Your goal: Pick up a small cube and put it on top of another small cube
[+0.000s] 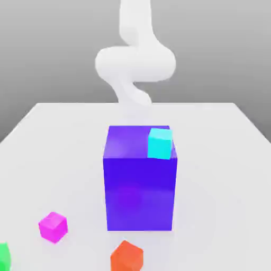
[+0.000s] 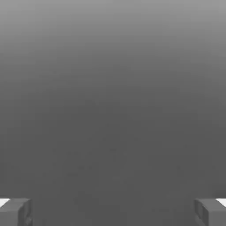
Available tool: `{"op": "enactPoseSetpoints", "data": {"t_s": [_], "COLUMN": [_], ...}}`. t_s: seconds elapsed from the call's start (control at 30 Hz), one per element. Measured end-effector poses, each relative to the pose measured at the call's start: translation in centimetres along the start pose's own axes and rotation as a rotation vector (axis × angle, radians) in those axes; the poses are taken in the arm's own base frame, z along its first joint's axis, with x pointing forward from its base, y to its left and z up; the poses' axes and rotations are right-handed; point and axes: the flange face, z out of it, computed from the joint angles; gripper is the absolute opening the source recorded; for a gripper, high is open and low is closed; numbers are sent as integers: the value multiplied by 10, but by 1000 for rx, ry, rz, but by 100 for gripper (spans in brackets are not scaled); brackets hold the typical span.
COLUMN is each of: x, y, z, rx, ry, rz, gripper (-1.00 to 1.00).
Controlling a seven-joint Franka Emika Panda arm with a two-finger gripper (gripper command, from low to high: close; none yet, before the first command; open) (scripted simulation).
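The small cube sits on the tabletop near the exterior view's left, beside the big blue-violet block bearing a cyan cube, orange cube nearby, gripper jaws spread wide, holding nothing

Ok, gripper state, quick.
Gripper: open, fingertips far apart, nothing between them.

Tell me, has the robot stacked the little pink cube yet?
Not yet. Nothing looks done: the pink cube sits alone on the table, nothing stacked on it or under it. Nothing is in hand either; the tool is open and empty, seeing only gray. Still left: grab the pink cube and set it on another small cube, maybe the orange cube.
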Motion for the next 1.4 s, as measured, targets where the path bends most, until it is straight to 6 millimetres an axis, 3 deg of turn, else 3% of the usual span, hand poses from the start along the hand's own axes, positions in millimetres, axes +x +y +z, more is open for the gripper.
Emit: {"op": "enactPoseSetpoints", "data": {"t_s": [0.17, 0.33, 0.47, 0.63, 0.83, 1.03, 1.2, 1.4], "x": [18, 33, 41, 47, 42, 22, -9, -65], "y": [57, 117, 166, 224, 283, 327, 348, 354], "z": [-18, -19, -7, 24, 83, 161, 234, 322], "rx": [-44, -80, -98, -102, -67, 17, 128, 314], "ry": [2, -29, -76, -159, -288, -436, -563, -709], "rz": [-235, -452, -624, -842, -1113, -1402, -1657, -1979], "gripper": [0, 0, 0, 0, 0, 0, 0, 0]}}
